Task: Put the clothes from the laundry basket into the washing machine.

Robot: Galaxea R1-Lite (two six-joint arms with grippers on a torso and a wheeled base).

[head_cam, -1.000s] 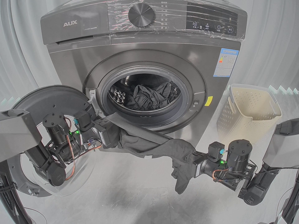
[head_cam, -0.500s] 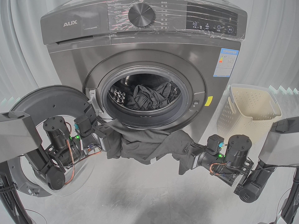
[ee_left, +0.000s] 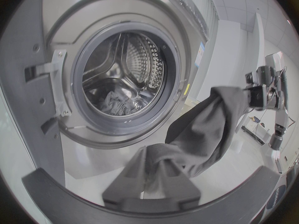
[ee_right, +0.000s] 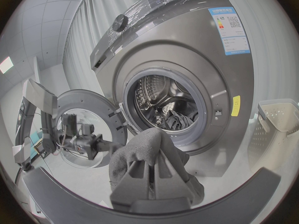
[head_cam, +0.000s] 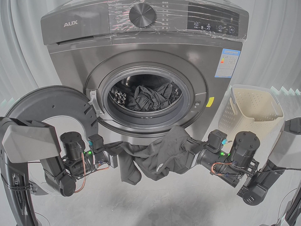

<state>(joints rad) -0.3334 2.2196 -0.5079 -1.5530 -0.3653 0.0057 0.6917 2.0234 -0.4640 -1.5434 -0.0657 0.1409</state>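
A dark grey garment (head_cam: 156, 154) hangs between my two grippers, below and in front of the washing machine's open drum (head_cam: 145, 94). My left gripper (head_cam: 120, 148) is opening on its left end, low beside the open door (head_cam: 47, 104). Shut on the garment's right end, my right gripper (head_cam: 186, 145) is raised toward the drum's lower rim. In the left wrist view the garment (ee_left: 199, 134) runs from my left gripper (ee_left: 152, 178) to the far right gripper (ee_left: 246, 97). The right wrist view shows the cloth (ee_right: 143, 150) bunched over my right gripper (ee_right: 151, 171). More dark clothes (head_cam: 150, 98) lie inside the drum.
A cream laundry basket (head_cam: 254, 110) stands on the floor to the right of the machine, with no clothes visible in it. The round door is swung open to the left. The pale floor (head_cam: 150, 201) lies in front of the machine.
My left gripper has dropped down and away from the drum opening. My right gripper has risen and moved left toward the drum. The garment, stretched before, now sags bunched between them.
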